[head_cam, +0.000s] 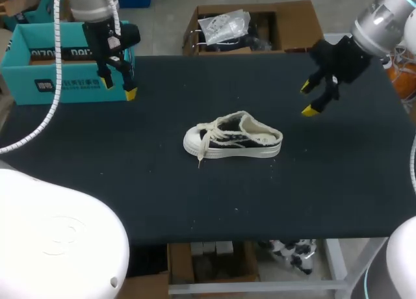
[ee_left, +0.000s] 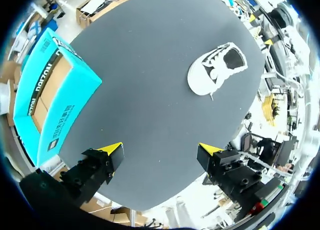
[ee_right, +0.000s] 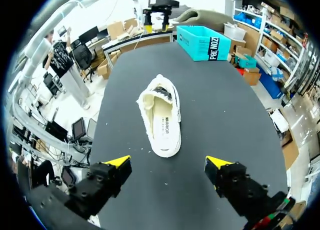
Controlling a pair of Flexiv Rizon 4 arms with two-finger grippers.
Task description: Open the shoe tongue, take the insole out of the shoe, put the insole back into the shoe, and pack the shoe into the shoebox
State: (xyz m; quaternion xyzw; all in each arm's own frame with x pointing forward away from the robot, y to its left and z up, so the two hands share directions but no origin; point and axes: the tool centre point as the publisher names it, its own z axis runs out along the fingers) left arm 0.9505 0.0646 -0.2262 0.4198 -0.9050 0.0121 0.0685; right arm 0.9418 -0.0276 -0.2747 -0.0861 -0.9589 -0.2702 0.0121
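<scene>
A white-soled black canvas shoe (head_cam: pixel 233 142) with loose white laces lies on its sole in the middle of the black table (head_cam: pixel 97 156), toe to the left. Its white insole (ee_right: pixel 164 124) shows inside it in the right wrist view. The teal shoebox (head_cam: pixel 39 65) stands open at the table's far left corner. My left gripper (head_cam: pixel 117 86) hangs open in front of the shoebox, far from the shoe (ee_left: pixel 216 70). My right gripper (head_cam: pixel 311 99) hangs open above the table to the right of the shoe's heel, empty. The shoe (ee_right: pixel 161 115) lies ahead of the right gripper (ee_right: pixel 167 166), heel nearest; the left gripper (ee_left: pixel 160 151) is likewise empty.
The shoebox (ee_left: pixel 47 95) lies beside and ahead of the left gripper, and it (ee_right: pixel 206 41) stands far beyond the shoe in the right wrist view. My left arm's gripper (ee_right: pixel 156 26) shows at the table's far end there.
</scene>
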